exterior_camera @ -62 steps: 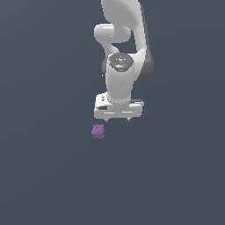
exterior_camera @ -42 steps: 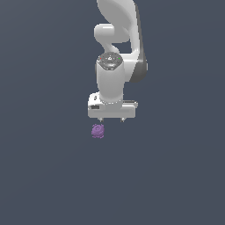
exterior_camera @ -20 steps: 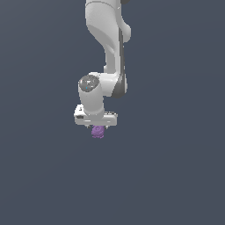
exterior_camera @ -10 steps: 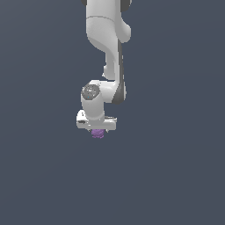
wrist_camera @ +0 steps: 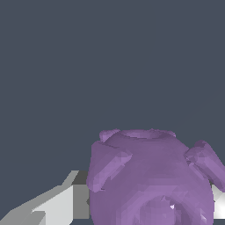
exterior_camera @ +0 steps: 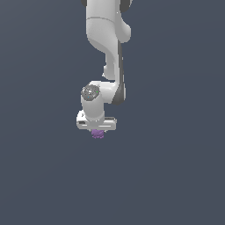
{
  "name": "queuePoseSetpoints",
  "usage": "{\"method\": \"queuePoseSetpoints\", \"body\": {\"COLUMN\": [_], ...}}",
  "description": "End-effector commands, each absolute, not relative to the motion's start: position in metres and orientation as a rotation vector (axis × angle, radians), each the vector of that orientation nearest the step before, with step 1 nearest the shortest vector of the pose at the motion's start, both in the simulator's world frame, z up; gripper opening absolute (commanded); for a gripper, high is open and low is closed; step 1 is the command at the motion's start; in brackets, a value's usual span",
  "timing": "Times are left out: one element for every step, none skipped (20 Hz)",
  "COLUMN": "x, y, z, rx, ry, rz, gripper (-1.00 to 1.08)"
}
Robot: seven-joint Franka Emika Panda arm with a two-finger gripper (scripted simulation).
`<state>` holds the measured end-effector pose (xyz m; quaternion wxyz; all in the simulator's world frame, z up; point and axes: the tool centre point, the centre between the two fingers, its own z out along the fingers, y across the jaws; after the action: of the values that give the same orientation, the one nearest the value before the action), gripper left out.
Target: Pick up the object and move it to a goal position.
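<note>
Fingers of my gripper (exterior_camera: 97, 131) sit low on either side of the purple lump (exterior_camera: 97, 134), which rests on the dark surface (exterior_camera: 176, 167) directly beneath my wrist, placed to pinch it, though I cannot tell whether they grip yet.

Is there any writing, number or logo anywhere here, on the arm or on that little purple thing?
None: no text shows in either view.
The white arm, its tool and the purple lump are all plain.
A tiny green speck on the arm's round cap is too small to read.
</note>
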<state>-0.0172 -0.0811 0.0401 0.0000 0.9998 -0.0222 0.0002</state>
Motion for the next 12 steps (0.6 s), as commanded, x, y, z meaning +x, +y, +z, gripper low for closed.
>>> {"method": "queuePoseSetpoints", "body": {"x": [-0.017,-0.017,-0.017,-0.017,-0.017,-0.016,-0.015,-0.013,-0.012,-0.010,-0.008,-0.005], "y": [-0.081,-0.081,-0.081,-0.081,-0.082,-0.082,-0.083,-0.084,-0.085,-0.086,-0.087,-0.089], "z": [0.039,0.039,0.040,0.040,0.041,0.042,0.044,0.046,0.048,0.051,0.054,0.058], "rx": [3.141,3.141,3.141,3.141,3.141,3.141,3.141,3.141,3.141,3.141,3.141,3.141], "ry": [-0.069,-0.069,-0.070,-0.070,-0.070,-0.070,-0.070,-0.070,-0.070,-0.070,-0.070,-0.070], "rz": [0.000,0.000,0.001,0.001,0.001,0.001,0.001,0.001,0.001,0.001,0.001,0.001], "gripper": [-1.00,-1.00,-1.00,-1.00,-1.00,-1.00,-1.00,-1.00,-1.00,-1.00,-1.00,-1.00]}}
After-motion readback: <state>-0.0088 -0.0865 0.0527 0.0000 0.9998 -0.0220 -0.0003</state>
